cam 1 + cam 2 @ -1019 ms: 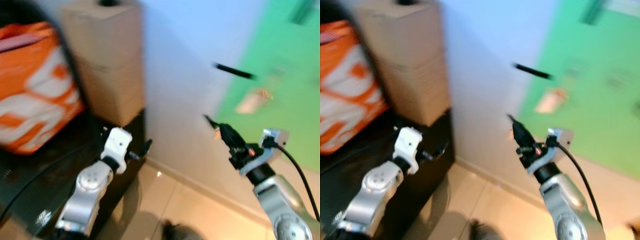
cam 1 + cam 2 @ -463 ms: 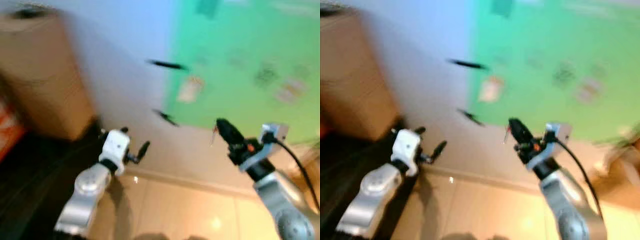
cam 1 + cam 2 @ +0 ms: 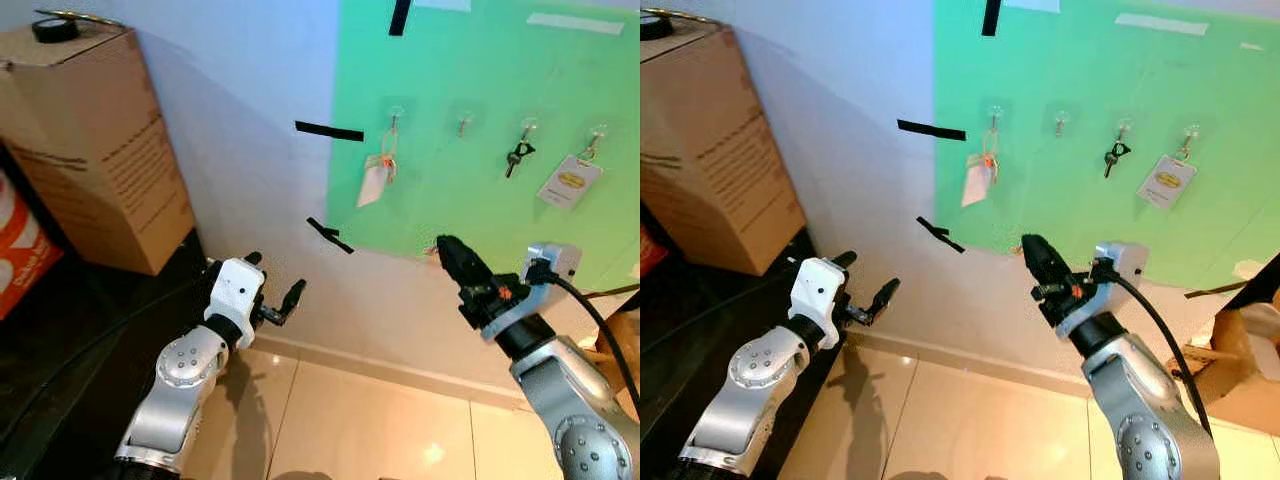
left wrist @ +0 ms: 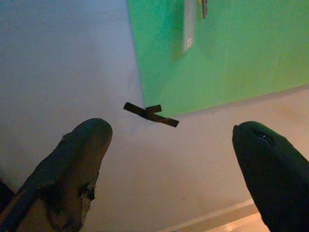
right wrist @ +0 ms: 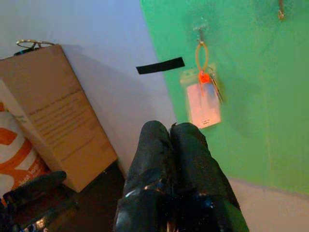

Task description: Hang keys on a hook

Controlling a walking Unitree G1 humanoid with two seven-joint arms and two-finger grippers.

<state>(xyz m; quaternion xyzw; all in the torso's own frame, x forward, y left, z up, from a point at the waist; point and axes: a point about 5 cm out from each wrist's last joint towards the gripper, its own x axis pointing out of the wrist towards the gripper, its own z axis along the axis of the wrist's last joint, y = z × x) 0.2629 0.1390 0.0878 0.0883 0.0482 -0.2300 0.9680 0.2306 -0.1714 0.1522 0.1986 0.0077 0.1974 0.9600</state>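
Green board (image 3: 480,110) takes up most of the wall ahead of me, fixed to a pale wall (image 3: 240,90) that carries a few strips of black tape (image 3: 329,130). Off to my left a tall cardboard box (image 3: 95,150) stands on a dark counter (image 3: 70,340), with a roll of tape (image 3: 50,27) lying on its top and an orange-and-white bag (image 3: 22,265) just beside it at the edge of the head view. Beige floor tiles (image 3: 370,420) run along the base of the wall. Across the board I count four small hooks in a row. The leftmost hook (image 3: 396,114) carries a set of keys with a white tag (image 3: 375,178) on an orange loop; the wrist camera on my right arm looks straight at that tag. The next hook (image 3: 464,123) is bare, the third holds a dark key (image 3: 516,156), and the fourth holds a white badge with a yellow oval (image 3: 566,183). My right hand (image 3: 447,250) is raised in front of the lower edge of the board, below the bare hook, and its two black fingers (image 5: 169,154) are pressed together; I cannot make out anything between them. My left hand (image 3: 278,300) hangs lower, just off the end of the counter, pointed at the wall, with its fingers (image 4: 82,145) spread wide and nothing between them, a crossed piece of tape (image 4: 150,114) showing in the gap.
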